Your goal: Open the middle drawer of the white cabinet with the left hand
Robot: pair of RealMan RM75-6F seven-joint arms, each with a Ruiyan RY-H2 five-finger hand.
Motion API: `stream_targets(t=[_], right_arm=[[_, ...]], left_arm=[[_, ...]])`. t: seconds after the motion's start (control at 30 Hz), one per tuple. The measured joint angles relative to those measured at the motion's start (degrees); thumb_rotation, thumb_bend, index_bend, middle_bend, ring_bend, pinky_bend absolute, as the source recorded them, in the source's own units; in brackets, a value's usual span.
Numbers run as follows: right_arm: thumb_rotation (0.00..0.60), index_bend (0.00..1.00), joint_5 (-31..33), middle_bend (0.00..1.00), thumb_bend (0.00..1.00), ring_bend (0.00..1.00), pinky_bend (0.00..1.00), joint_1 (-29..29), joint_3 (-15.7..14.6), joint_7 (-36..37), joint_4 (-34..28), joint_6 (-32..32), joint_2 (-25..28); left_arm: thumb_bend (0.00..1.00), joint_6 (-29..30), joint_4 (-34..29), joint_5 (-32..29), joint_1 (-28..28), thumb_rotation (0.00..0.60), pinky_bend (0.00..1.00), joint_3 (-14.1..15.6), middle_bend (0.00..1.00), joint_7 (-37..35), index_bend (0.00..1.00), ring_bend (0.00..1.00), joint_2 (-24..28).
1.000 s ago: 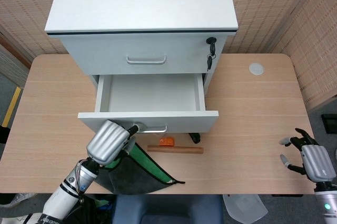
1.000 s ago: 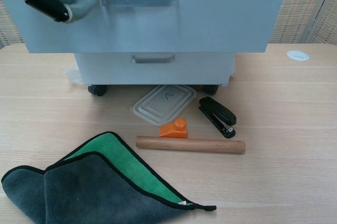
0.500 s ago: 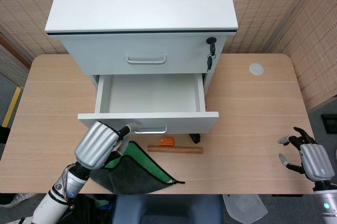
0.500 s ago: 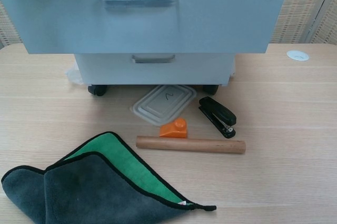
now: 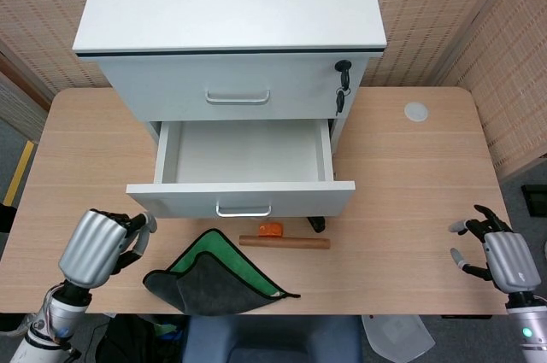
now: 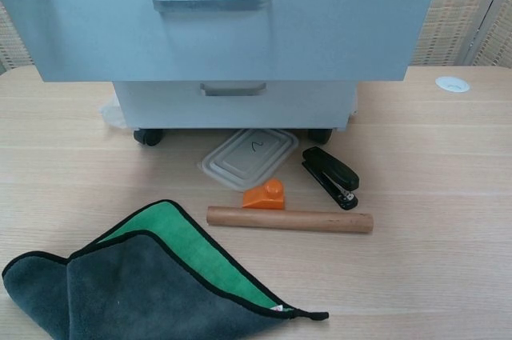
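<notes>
The white cabinet (image 5: 231, 4) stands at the back of the table. Its middle drawer (image 5: 244, 154) is pulled out and shows an empty white inside. The drawer's front (image 6: 320, 20) fills the top of the chest view, with the metal handle (image 6: 211, 2) free. My left hand (image 5: 94, 248) hovers over the table's front left corner, well clear of the handle (image 5: 244, 210), closed and holding nothing. At the front right, my right hand (image 5: 500, 256) is open with spread fingers. Neither hand shows in the chest view.
A grey-green cloth (image 6: 136, 276) lies at the front. A wooden rod (image 6: 290, 219), an orange block (image 6: 266, 194), a black stapler (image 6: 330, 176) and a clear plastic lid (image 6: 250, 156) lie under the drawer. Keys (image 5: 342, 90) hang from the top drawer's lock.
My left hand has let go of the drawer handle and drawn back to the left and towards me. The drawer stays pulled out. The right hand has hardly moved.
</notes>
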Motion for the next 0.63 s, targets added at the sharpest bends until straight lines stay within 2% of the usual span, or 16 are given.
stream_targets(t=[0.2,0.3,0.47,0.63], right_arm=[[0.6,0.4,-0.8,0.44,0.27,0.27,0.28,0.0,-0.1,-0.3,-0.8,0.5,0.6],[0.6,0.4,-0.8,0.44,0.27,0.27,0.28,-0.1,-0.1,-0.4,-1.1,0.7,0.9],[0.6,0.4,-0.6,0.44,0.27,0.27,0.28,-0.1,-0.2,-0.9,-1.4,0.4,1.1],[0.6,0.4,-1.2,0.44,0.27,0.27,0.28,0.2,-0.2,-1.3,-2.1,0.4,1.4]], left_arm=[[0.6,0.9,7.1,-4.3,4.1,0.6,0.98,1.5,0.88,-2.3,0.74,0.82,0.0],[0.6,1.3,10.7,-8.3,6.2,0.6,0.93,1.6,0.83,-2.8,0.69,0.76,-0.6],[0.4,1.2,16.6,-14.6,9.8,0.6,0.64,1.7,0.61,-4.6,0.44,0.56,-2.5],[0.32,1.1,21.0,-19.1,13.0,0.6,0.47,1.2,0.45,-7.0,0.34,0.42,-5.2]])
